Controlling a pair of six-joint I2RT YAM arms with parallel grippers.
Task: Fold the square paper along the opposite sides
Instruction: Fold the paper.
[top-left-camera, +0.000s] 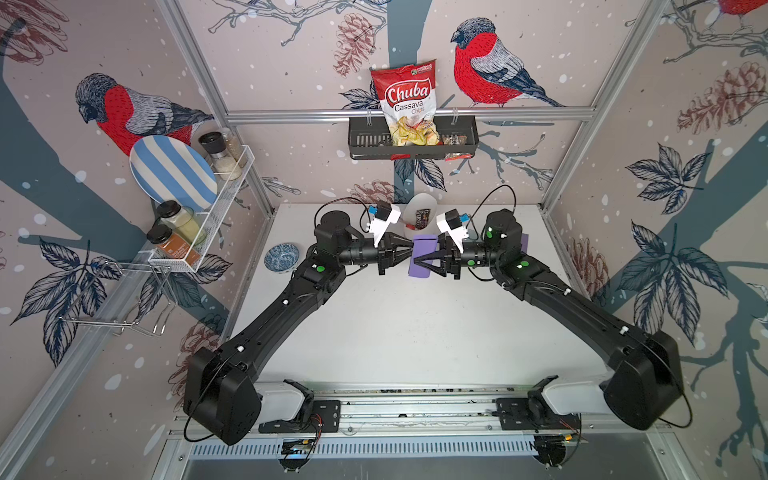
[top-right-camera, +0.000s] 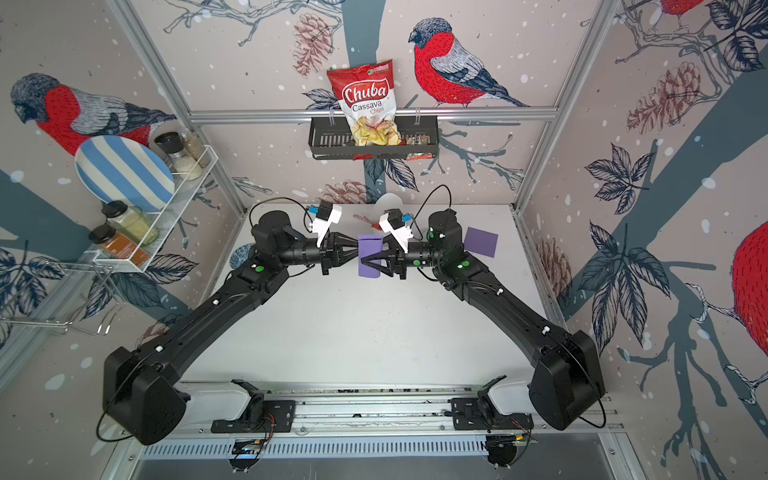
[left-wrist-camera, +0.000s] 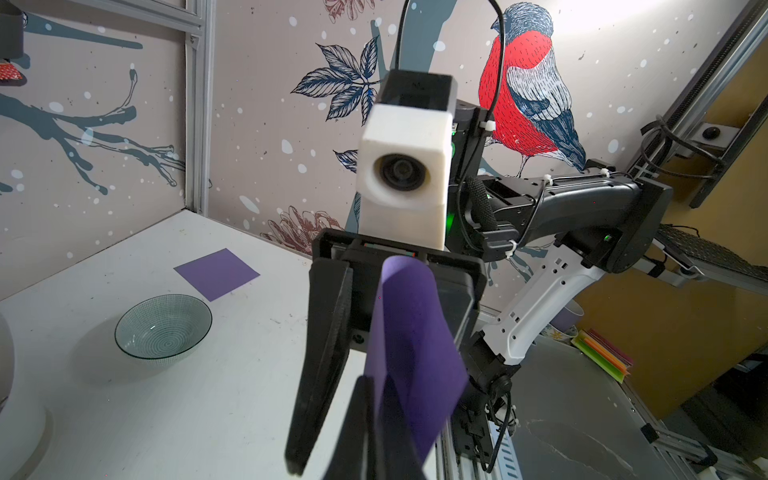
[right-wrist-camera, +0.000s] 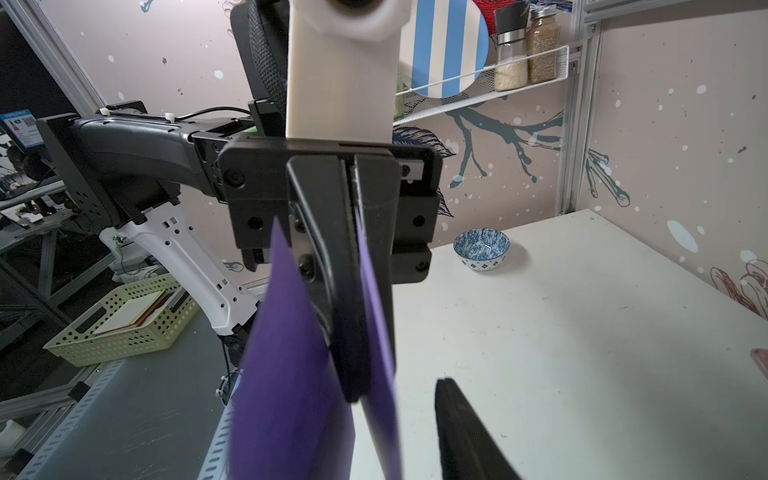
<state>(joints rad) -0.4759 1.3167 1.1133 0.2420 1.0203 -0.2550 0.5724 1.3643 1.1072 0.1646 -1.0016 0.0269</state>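
Centrally, toward the far side of the white table (top-left-camera: 395, 324), the purple square paper (top-left-camera: 424, 243) curls into a loop. The left gripper (top-left-camera: 411, 249) is pressed together on the paper's left edge; the right gripper (top-left-camera: 419, 258) has its jaws spread about the curled right side.

We found the purple square paper (top-left-camera: 423, 257) (top-right-camera: 369, 257) lifted off the table (top-left-camera: 415, 332), a little toward 12 o'clock from its centre. It was bent over on itself in a loose curl, not creased flat. Its 9 o'clock side sat pinched in the left gripper (top-left-camera: 411, 248), and the rounded bend faced 3 o'clock. Up close the sheet (left-wrist-camera: 411, 332) (right-wrist-camera: 291, 374) looked plain, matte and unmarked.
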